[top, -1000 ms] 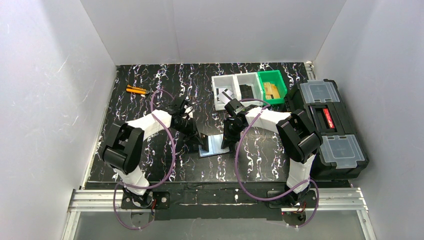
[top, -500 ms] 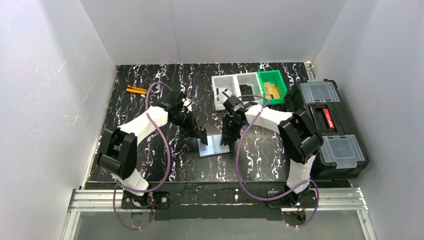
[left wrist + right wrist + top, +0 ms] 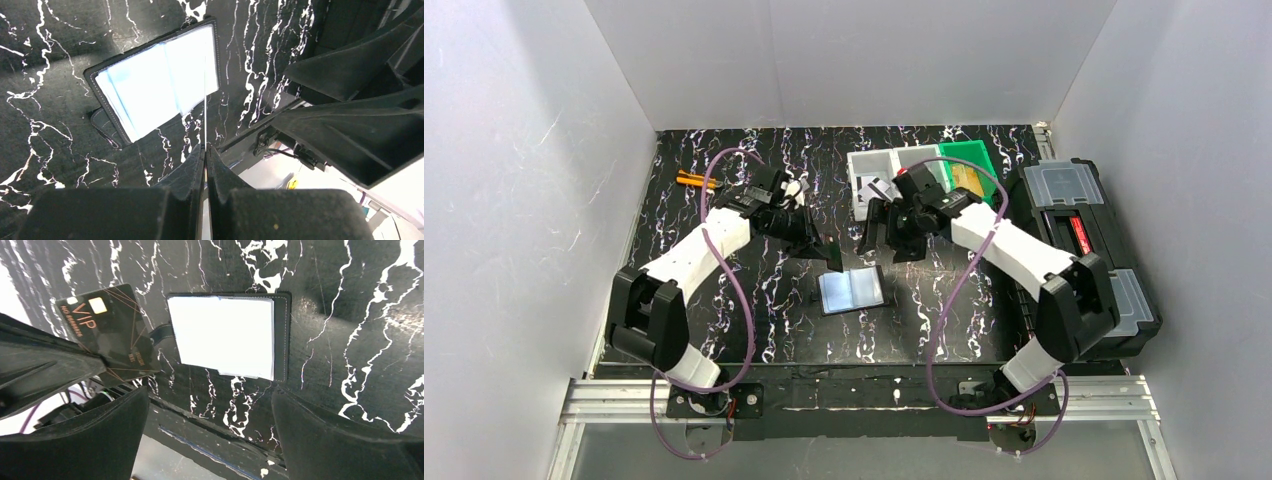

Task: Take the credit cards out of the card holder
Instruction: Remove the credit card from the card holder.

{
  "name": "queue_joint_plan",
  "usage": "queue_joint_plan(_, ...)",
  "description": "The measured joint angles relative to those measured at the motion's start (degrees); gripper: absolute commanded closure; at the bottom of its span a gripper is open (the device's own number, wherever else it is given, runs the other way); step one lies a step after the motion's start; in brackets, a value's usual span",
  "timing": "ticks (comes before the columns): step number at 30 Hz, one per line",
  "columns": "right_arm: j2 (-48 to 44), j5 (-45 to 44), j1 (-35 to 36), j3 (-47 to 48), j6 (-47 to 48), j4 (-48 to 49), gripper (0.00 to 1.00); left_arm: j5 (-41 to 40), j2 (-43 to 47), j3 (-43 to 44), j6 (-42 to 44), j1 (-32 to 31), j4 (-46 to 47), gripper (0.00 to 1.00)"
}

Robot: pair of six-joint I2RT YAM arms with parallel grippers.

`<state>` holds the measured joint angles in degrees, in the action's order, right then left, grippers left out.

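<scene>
1 dark card point(image 3: 107, 332) is pinched edge-on in the left gripper point(image 3: 205, 150). The holder point(image 3: 852, 290) is laid open at the table's point(image 3: 794, 340) middle; the right gripper point(image 3: 230, 415) is spread wide nearby.

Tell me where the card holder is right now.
In the top view the card holder lies open near the table's middle, just nearer the arm bases than the right gripper and the left gripper, which holds a dark card.

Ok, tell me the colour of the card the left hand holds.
Black card with copper lines and lettering; right wrist view shows it best.
</scene>
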<state>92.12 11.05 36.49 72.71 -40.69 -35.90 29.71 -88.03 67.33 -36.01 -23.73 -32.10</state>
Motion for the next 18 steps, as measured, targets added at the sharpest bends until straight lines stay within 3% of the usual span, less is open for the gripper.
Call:
queue_joint_plan(6, -7.21, 1.51, -2.80, -4.24, -1.92, 5.14, 0.02, 2.38, 1.11, 0.68, -0.94, 0.00, 0.57, 1.00)
queue_joint_plan(12, -12.28, 10.71, -7.06, -12.44, -5.92, 14.29, 0.02, 6.93, 2.12, 0.68, -4.02, 0.09, 4.66, 1.00)
queue_joint_plan(18, -12.50, 19.21, -8.41, -13.64, -8.92, 21.64, 0.04, 13.00, 2.40, -0.13, -9.86, 0.79, 13.53, 1.00)
